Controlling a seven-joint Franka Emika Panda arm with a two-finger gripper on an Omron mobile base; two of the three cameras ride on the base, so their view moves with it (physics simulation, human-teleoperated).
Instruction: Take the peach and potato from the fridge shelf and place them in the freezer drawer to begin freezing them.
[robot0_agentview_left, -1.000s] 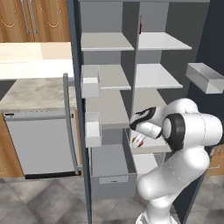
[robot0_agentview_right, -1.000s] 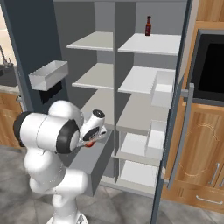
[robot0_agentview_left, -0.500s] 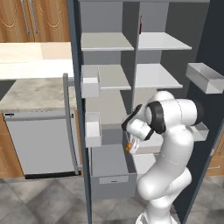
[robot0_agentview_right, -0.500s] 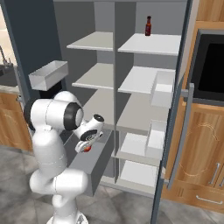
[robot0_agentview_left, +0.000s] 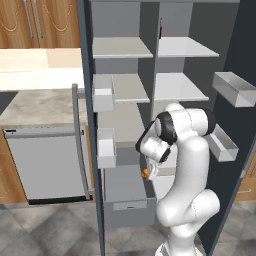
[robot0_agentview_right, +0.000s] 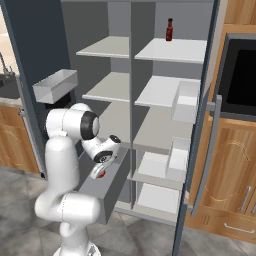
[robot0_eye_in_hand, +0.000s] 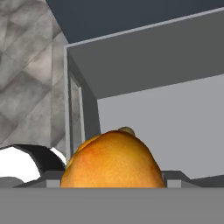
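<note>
Here the gripper (robot0_agentview_left: 148, 172) is pinching the peach (robot0_eye_in_hand: 113, 159), which bulges up between the two dark finger tips in the hand view and shows as a small orange spot at the hand's tip in both base views. The hand points steeply down, its wrist bent under the forearm, so that the fruit hangs over the open mouth of the freezer drawer (robot0_agentview_left: 126, 192); from the left base view it sits above the drawer's right rear part, close to the side wall. In the hand view the grey floor and walls of the drawer lie beyond the fruit, apart from it, so the peach seems to be held above the bottom rather than resting on it. That carrying pose looks chosen to let the fruit be lowered and released inside the box without catching the drawer's rim. The drawer stands pulled well out from the foot of the fridge, its flat front panel facing the tiled floor side. The potato cannot be made out on any fridge shelf (robot0_agentview_right: 157, 129) in these views
</note>
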